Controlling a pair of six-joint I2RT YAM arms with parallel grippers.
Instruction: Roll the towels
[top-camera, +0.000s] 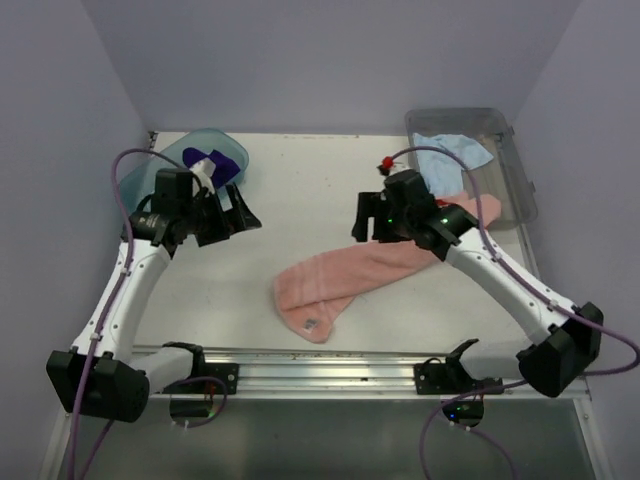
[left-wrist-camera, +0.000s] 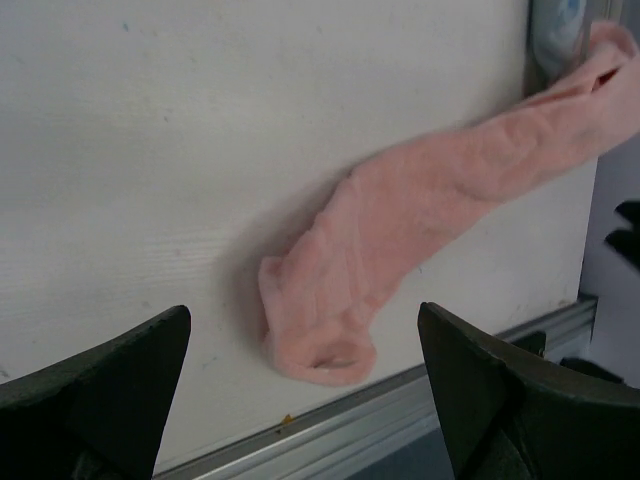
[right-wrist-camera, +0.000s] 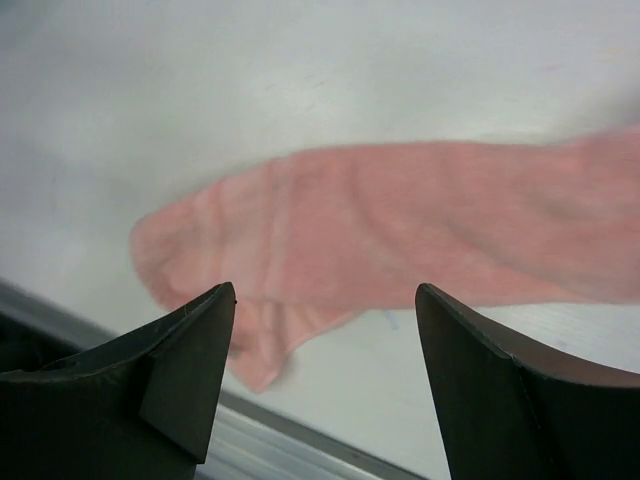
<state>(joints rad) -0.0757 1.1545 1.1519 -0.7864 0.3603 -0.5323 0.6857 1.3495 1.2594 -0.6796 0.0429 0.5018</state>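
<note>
Your left gripper stands wide open and it holds nothing. It hangs over the table just beside the teal tub, well apart from the pink towel. In the left wrist view the two fingers are far from each other, and the pink towel lies on the bare table beyond them.

Your right gripper is also wide open and empty. It hangs above the upper part of the pink towel. In the right wrist view the pink towel lies flat below the gripper, and the fingers do not touch it.

The pink towel is stretched out in a long strip, from the front middle of the table up to the right. Its near end is folded over on itself, close to the metal rail. Its far end reaches the clear grey bin; if it rests on the bin's wall, I cannot tell.

The dark purple towel lies inside the teal tub. The light blue towel lies inside the grey bin, at its far part.
</note>
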